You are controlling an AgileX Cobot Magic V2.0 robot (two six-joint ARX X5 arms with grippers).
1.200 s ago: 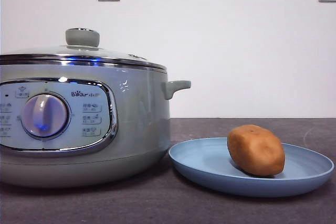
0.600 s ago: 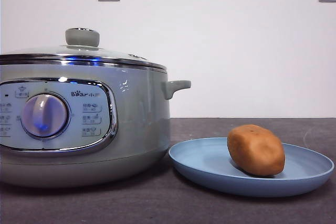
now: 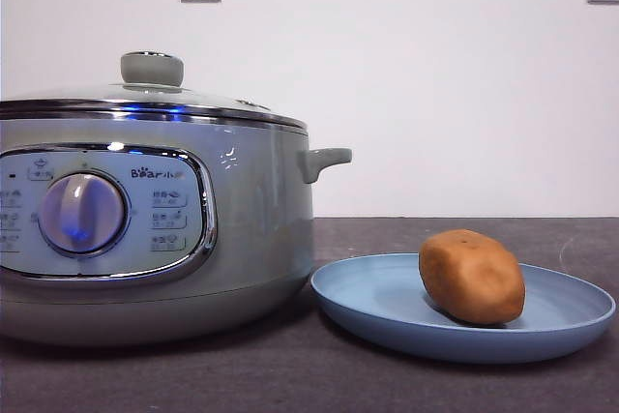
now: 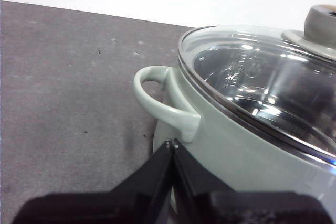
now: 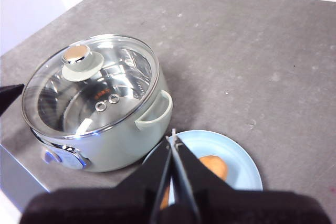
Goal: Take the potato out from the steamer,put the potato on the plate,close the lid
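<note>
While both my arms hang clear of work, potato (image 3: 472, 277) lies on plate (image 3: 387, 311), about at its middle. Skin smooth, orange-brown, oval; in front view long axis slants, higher end left, lower end right. Plate matte light blue, shallow, low rim, just beside steamer (image 3: 251, 229). Steamer round, glossy pale grey-green, chrome-framed panel, silver dial. Lid (image 5: 89, 85) seated on steamer: domed glass, chrome rim, round knob. My left gripper (image 4: 172, 143) pinched closed, empty, near steamer's side handle (image 4: 163, 103). My right gripper (image 5: 172, 139) closed too, empty, high above plate. Table (image 5: 252, 40) dark grey, speckled.
</note>
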